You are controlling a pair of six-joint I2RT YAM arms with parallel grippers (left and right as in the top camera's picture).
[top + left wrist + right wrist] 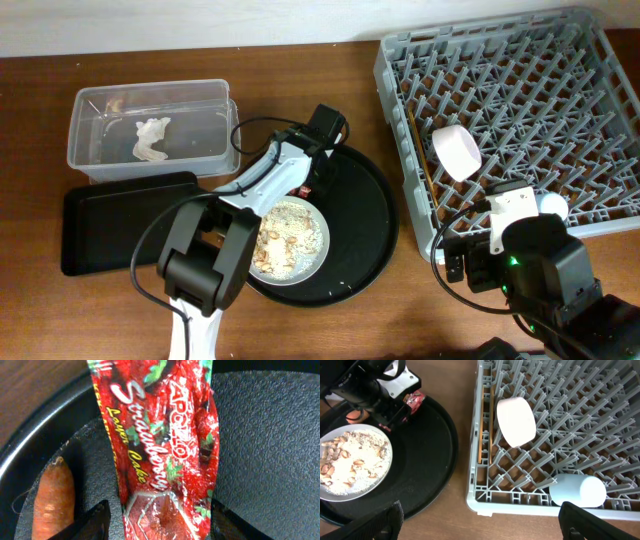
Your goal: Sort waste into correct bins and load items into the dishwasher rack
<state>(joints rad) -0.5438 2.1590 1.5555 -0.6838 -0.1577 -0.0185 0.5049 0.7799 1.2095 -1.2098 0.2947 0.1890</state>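
Left claw (pixel 308 185), seen overhead, reaches onto the big round black tray (pixel 378 215) and is much the farther arm. My left wrist view shows its fingers (pixel 92 520) spread astride the red strawberry-cake snack wrapper (pixel 165 450), whose long axis runs straight ahead. Right wrist view: right claw (pixel 485 530) spread, empty, by the grey pegged plastic rack (pixel 473 460).

A white bowl (pixel 516 421) lies tipped in the grey rack (pixel 600 415); a light-blue cup (pixel 577 491) lies by its wall nearest the front edge of the worktop (pixel 455 380).
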